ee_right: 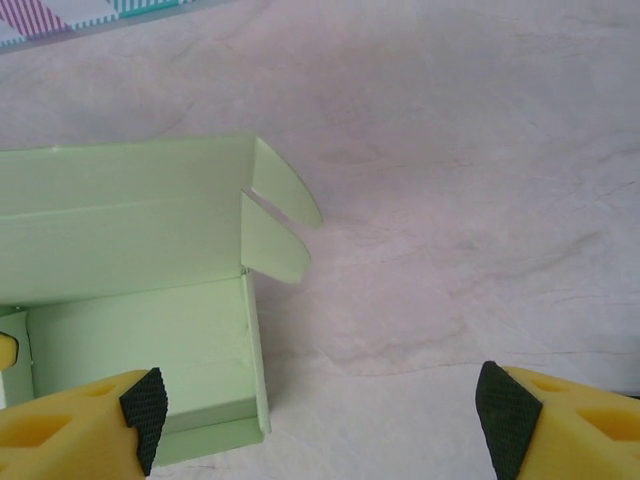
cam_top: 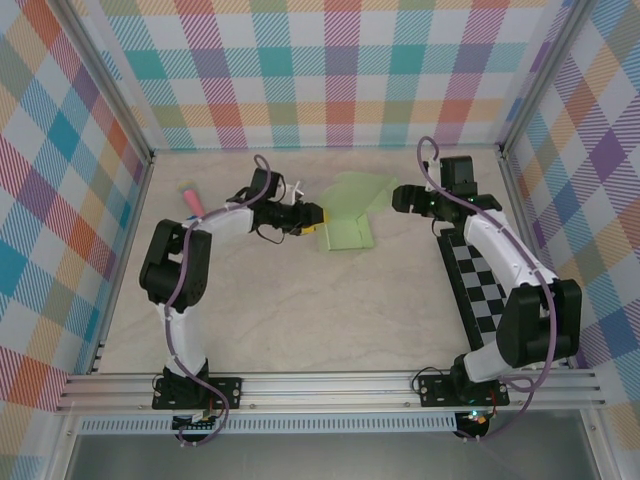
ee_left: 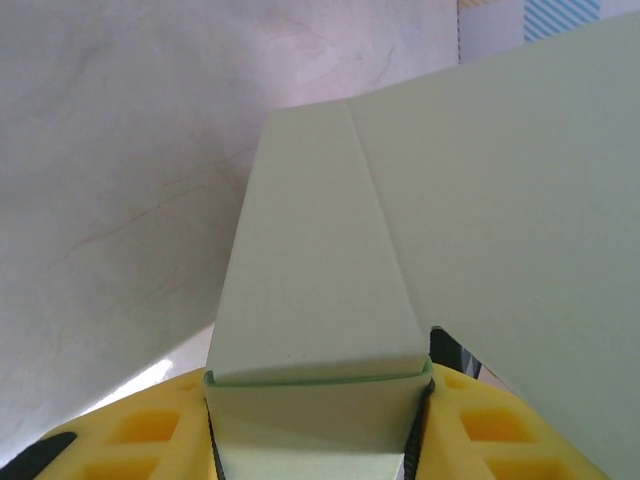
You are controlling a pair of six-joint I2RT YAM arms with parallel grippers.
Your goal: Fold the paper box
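- Paper box [cam_top: 348, 228] sits near the middle of the worktop [cam_top: 300, 320], half folded, with its tabbed lid flap raised at the far side.
- My left end effector [cam_top: 306, 218] is clamped on the box's left wall.
- My right end effector [cam_top: 398, 197] hovers just beside the raised flap, jaws spread wide, holding nothing.

Left arm [cam_top: 185, 262] is bent up at the elbow and reaches toward the middle of the table [cam_top: 300, 330]. The left gripper [cam_top: 308, 218] is pinched onto a wall of the paper box [ee_left: 320, 290]. Right arm [cam_top: 510, 265] runs up along the right edge with the wrist turned left. The right gripper [ee_right: 325, 412] gapes wide, with nothing between its pads [ee_right: 143, 410].
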